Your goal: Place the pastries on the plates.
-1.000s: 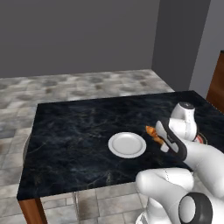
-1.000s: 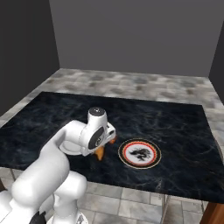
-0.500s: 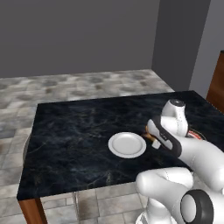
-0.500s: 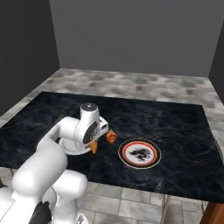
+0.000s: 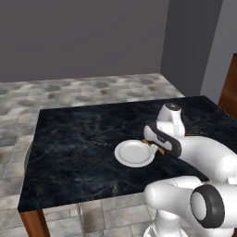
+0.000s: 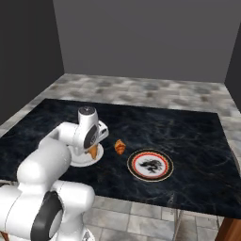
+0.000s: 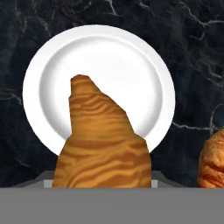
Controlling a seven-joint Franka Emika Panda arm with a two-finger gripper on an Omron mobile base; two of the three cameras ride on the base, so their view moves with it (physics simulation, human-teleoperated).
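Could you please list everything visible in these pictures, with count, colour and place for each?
held croissant: one, golden-orange, in the gripper above the white plate's near edge.
loose croissant: one, golden-orange, lying on the table between the two plates.
white plate: one, plain white, bare, left of the patterned plate.
patterned plate: one, white centre with red and dark rim, bare.
table: one, black marbled top.
gripper: one, shut on the held croissant.
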